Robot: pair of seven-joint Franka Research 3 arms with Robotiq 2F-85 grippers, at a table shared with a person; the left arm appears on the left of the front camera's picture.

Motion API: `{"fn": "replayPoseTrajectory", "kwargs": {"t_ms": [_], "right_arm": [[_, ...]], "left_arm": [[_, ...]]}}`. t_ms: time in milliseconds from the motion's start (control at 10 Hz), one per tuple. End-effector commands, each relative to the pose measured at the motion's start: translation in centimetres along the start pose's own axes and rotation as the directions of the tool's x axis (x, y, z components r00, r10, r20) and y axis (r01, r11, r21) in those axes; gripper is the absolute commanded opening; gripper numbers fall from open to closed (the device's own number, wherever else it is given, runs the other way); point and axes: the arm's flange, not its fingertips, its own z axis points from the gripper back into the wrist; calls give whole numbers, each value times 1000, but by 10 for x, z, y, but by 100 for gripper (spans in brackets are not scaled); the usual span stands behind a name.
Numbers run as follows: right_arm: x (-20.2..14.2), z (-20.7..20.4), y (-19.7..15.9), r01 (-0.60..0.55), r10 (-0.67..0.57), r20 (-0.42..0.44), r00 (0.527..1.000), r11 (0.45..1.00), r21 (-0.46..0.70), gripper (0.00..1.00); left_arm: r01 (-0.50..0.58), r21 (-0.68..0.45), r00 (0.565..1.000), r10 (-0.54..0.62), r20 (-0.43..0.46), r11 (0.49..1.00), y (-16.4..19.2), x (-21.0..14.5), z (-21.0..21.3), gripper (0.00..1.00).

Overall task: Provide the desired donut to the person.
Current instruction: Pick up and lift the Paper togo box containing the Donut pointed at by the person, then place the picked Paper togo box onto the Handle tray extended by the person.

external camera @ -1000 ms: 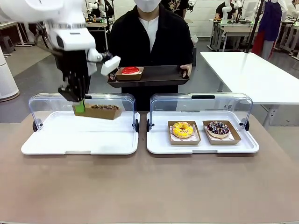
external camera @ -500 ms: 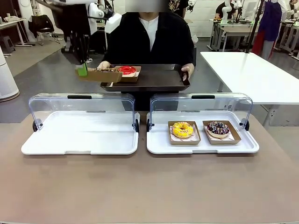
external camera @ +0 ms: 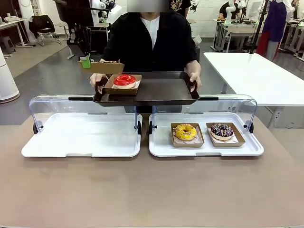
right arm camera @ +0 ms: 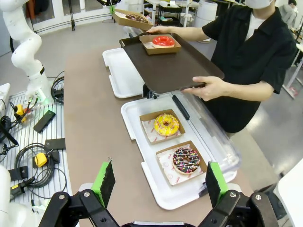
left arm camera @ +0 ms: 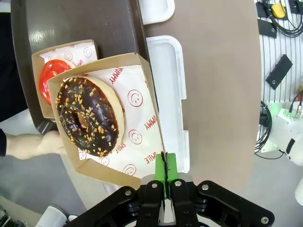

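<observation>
We have the left claw (left arm camera: 165, 182) pressed together on the near wall of a brown paper box (left arm camera: 106, 125), pinching that thin cardboard edge between its green pads. The box holds the chocolate donut (left arm camera: 90, 116) with nut crumbs, and it reaches out ahead of the claw like a shelf held near one corner, slanting off up and to the left of the fingers in the left wrist view.

What the coming move turns on is how the box lies against the brown tray (external camera: 156, 90) the person (external camera: 147, 42) holds out in both hands. In the front view the box (external camera: 101, 66) hangs above the tray's corner, up and just behind the red donut (external camera: 124, 80) in its own box. From the left wrist, the red donut (left arm camera: 52, 78) peeks out beneath the far end of our box, so we overlap that occupied spot rather than bare tray. We judge the free tray surface lies off to one side of the claw, toward the tray's middle, and we would need to shift that way before lowering.

The right claw (right arm camera: 158, 182) hangs spread wide and holds nothing, well back over the counter (right arm camera: 94, 127), with the yellow donut (right arm camera: 166, 124) and the sprinkled donut (right arm camera: 186, 160) ahead of it; the left is far nearer the person.
</observation>
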Motion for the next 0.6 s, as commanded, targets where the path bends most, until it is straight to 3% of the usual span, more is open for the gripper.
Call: {"fn": "replayPoseTrajectory", "kwargs": {"t_ms": [0,500], "right_arm": [[0,-1,0,-6,6,15,1000,1000,2,100],[0,-1,0,-6,6,15,1000,1000,2,100]], "left_arm": [[5,3,1000,-5,-4,1000,-7,1,2,0],[5,3,1000,-5,-4,1000,-7,1,2,0]]}}
